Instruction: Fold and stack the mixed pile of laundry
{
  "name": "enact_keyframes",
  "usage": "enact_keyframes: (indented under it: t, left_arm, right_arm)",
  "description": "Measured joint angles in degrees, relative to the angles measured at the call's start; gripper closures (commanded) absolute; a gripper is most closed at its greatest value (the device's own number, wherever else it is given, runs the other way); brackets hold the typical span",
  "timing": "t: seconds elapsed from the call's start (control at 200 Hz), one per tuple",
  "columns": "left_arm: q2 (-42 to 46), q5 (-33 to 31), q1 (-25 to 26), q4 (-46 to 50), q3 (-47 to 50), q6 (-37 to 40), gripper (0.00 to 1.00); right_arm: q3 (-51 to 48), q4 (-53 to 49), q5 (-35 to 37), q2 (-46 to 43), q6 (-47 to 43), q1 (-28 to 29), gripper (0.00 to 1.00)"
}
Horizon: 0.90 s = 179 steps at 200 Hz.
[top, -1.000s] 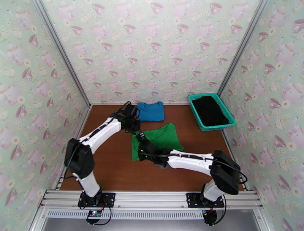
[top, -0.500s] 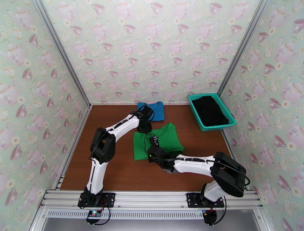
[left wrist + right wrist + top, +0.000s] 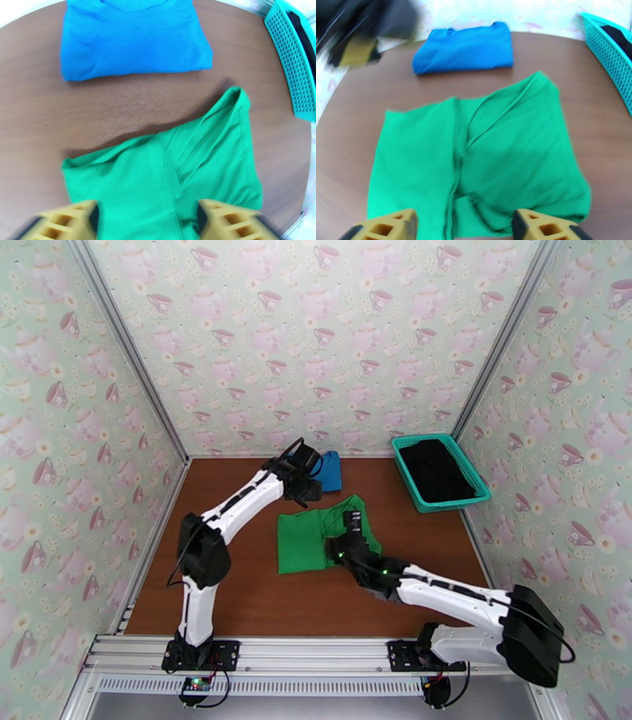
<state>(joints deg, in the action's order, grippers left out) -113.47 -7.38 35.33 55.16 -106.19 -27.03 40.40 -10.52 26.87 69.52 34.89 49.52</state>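
The left claw (image 3: 146, 215) is open, its two yellow fingers (image 3: 65, 221) spread wide with nothing held between them, and it hangs over the back edge of the green shirt (image 3: 205, 165). The right claw (image 3: 464, 225) is open too and holds nothing; it hangs over the near side of the same shirt. The green shirt lies in the middle of the brown table (image 3: 237, 587), partly folded, with a long crease down its middle and some bumpy folds on its right half. From above, the right arm lies across the shirt's near right corner and hides it. Just past the green shirt, with a strip of bare table between them, sits the blue shirt (image 3: 130, 35), folded into a neat block at the back of the table. From above, the left arm covers the left part of it. Far off to the right stands a teal basket (image 3: 450, 503) with the black cloth (image 3: 434, 469) lying inside it. Walls with teacup paper (image 3: 316, 335) stand all around
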Motion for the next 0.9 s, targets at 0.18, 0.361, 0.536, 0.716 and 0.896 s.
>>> enact_keyframes:
  t: [0.18,0.361,0.536,0.716,0.896]
  left_arm:
    - [2.25,-0.24,-1.99,-4.28,14.93,-2.25,0.92]
    - [-1.46,-1.27,-4.61,-7.5,19.15,-4.35,0.94]
    - [-6.95,-1.95,-5.88,-10.25,17.31,-4.55,0.96]
    - [-12.28,-2.1,-6.8,-11.58,10.34,-3.76,0.97]
    - [-18.73,0.13,-7.04,-12.24,0.44,-0.92,0.97]
  right_arm:
    - [0.09,-2.75,-5.77,3.21,-2.14,-3.89,1.0]
    - [0.28,-2.4,-8.33,12.35,-3.17,-4.37,1.0]
    - [0.66,-0.15,-9.44,21.79,-2.08,-4.66,1.0]
    - [2.4,4.66,-11.15,24.98,0.72,-4.83,1.0]
    - [0.22,10.29,-12.57,25.0,6.71,-3.02,1.0]
